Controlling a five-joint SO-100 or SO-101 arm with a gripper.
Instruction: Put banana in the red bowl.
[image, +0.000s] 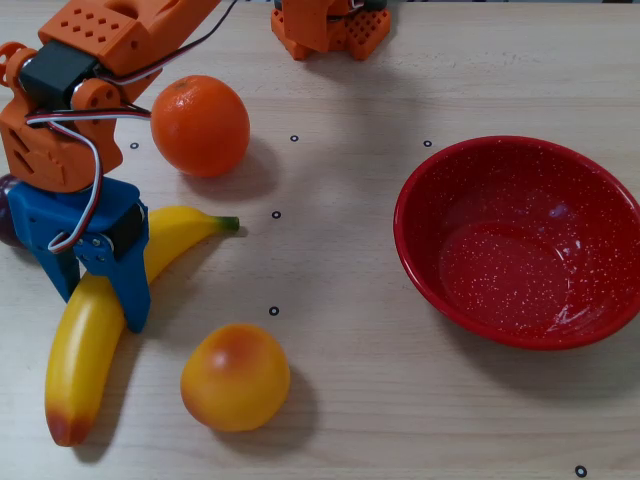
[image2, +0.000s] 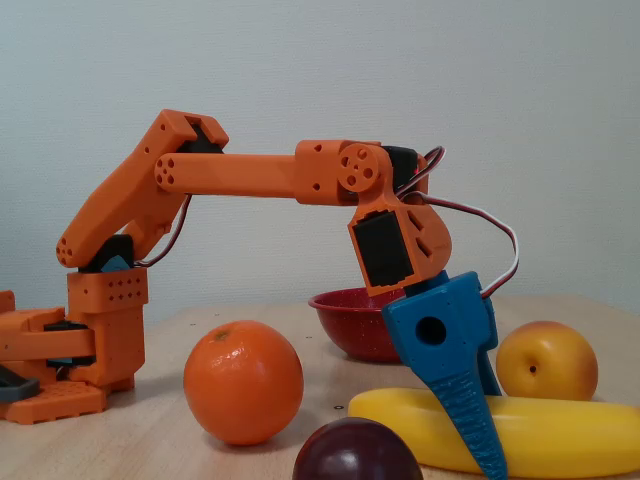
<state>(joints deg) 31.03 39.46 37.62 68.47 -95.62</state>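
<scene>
Your gripper (image: 100, 300) sits over the banana (image: 95, 330) at the left side of the table in the overhead view, blue fingers (image: 133, 295) either side of it roughly halfway down from the green stem. The banana's long axis runs diagonally: stem up-right toward the orange (image: 200, 125), reddish blossom end down-left near the table edge. The fingers point down across that axis, one each side, so the approach is square enough; I can't tell whether either pad is actually touching the skin. In the fixed view the gripper (image2: 478, 440) comes down in front of the banana (image2: 560, 440), tips at about table level. Judgement: the grip point is near the centre, but the heavy blossom end may droop or swing. The red bowl (image: 420, 260) is well apart, far right in the overhead view, empty. The peach-coloured fruit (image: 235, 378) lies just beside the banana, near the carry path, so lift clear before traversing right.
</scene>
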